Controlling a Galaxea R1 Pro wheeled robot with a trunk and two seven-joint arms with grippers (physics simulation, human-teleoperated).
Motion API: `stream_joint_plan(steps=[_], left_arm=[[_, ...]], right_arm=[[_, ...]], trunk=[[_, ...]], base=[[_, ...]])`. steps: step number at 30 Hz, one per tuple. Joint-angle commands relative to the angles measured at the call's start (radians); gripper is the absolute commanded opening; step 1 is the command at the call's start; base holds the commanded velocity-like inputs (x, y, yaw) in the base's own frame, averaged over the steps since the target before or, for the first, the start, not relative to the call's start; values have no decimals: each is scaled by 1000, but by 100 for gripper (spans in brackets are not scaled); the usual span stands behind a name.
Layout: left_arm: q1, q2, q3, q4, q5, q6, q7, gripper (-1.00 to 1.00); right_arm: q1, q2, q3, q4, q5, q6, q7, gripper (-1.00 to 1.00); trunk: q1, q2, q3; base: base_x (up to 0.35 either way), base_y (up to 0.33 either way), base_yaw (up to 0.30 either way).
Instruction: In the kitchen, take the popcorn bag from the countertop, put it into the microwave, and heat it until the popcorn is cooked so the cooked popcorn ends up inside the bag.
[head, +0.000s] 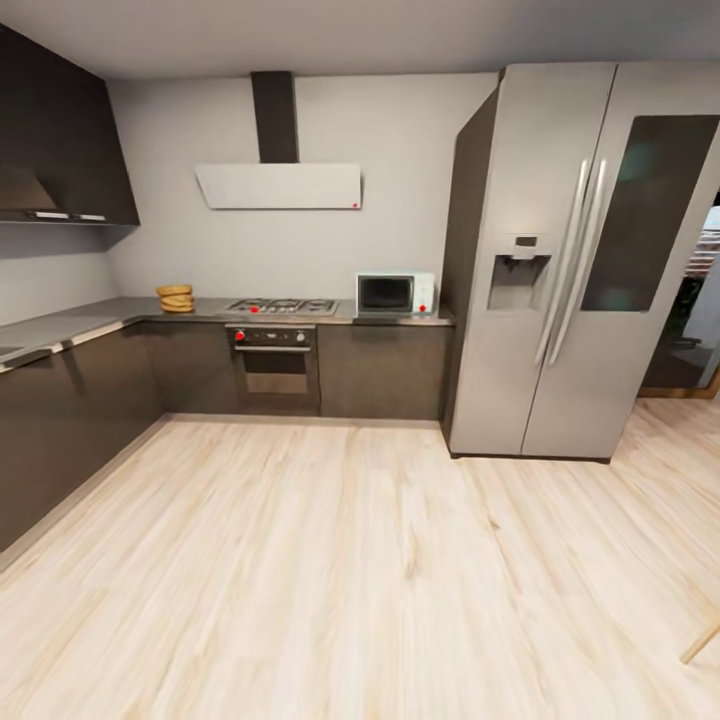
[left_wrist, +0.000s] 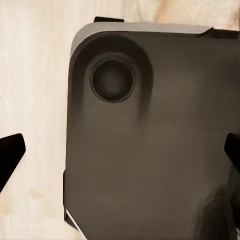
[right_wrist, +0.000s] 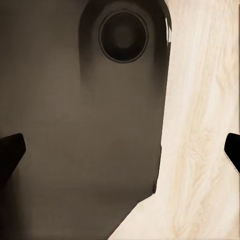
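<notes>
Ahead, across a wide stretch of pale wood-plank floor (head: 330, 580), the kitchen's far wall is seen, lined with dark glossy cabinets (head: 385, 372) under a smooth pale grey countertop (head: 120, 310). The small boxy pale mint-blue microwave (head: 396, 294), with its dark glass door shut and a white knob panel, is set on the countertop's right end, just beside a tall silver double-door refrigerator (head: 560, 260). To the microwave's left a grated gas hob (head: 280, 306) is set into the worktop, above a built-in steel oven (head: 274, 366) and below a flat white hood (head: 279, 186). Further left, near the corner, a tan-brown rounded sack with a rolled rim, the popcorn bag (head: 176, 298), is seen resting on the countertop, well apart from the microwave. No popcorn pieces can be made out at this range.

In the left wrist view, the left gripper (left_wrist: 120, 152) is held wide open, with nothing between its dark fingertips (left_wrist: 11, 150); a dark rounded robot body panel (left_wrist: 150, 150) lies beyond them over the floor. In the right wrist view, the right gripper (right_wrist: 120, 150) is likewise spread wide and empty.
</notes>
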Motion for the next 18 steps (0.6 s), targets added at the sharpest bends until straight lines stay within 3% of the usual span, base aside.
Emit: stream_joint_plan(steps=[1,18], left_arm=[[0,-1,1,-1,9,-2,0,100],[0,-1,1,0,9,-2,0,100]], right_arm=[[0,0,1,0,1,0,-1,100],[0,0,1,-1,2,0,0,100]], trunk=[[1,0,-1],[1,0,-1]], base=[[326,0,0],[326,0,0]])
